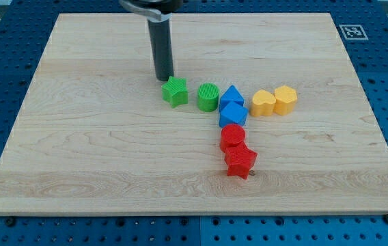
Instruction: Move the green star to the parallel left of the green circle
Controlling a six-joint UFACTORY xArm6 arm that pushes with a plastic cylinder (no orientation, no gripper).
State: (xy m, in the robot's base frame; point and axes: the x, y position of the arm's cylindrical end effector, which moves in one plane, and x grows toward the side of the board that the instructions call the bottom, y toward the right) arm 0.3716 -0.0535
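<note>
The green star [175, 91] lies near the board's middle, just left of the green circle [208, 97], with a small gap between them and nearly level with it. My tip [164, 78] rests on the board just above and slightly left of the green star, close to its upper edge; contact cannot be told. The dark rod rises from there to the view's top.
A blue triangle [231, 94] and a blue block [233, 113] sit right of the green circle. A yellow heart [263, 102] and a yellow block [285, 99] lie further right. A red circle [233, 137] and a red star [240, 162] lie below. The wooden board [78, 150] rests on a blue pegboard.
</note>
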